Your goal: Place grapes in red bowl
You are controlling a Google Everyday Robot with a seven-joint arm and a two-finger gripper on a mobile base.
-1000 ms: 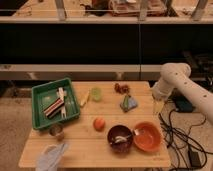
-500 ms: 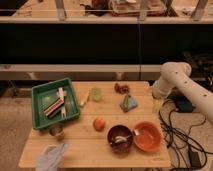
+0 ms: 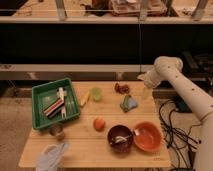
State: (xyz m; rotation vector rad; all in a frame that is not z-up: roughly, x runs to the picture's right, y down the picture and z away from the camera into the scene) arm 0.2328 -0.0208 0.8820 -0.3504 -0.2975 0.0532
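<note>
1. Grapes point(image 3: 121, 88) lay near the far edge of the table point(image 3: 85, 146), well apart from the red bowl point(image 3: 148, 137) at the near right corner.
2. The gripper point(image 3: 145, 91) hung over the table's far right edge, near the grapes but apart from them. Whether it was spread or closed could not be told.
3. Over the last second only the arm visibly shifted: it moved closer to the grapes, while the grapes and both bowls stayed put.
4. Judged from that, the grapes had not yet been picked up. The reach left to the grapes remained, then a carry toward the red bowl, avoiding the maroon bowl point(image 3: 120, 139) just beside it.
</note>
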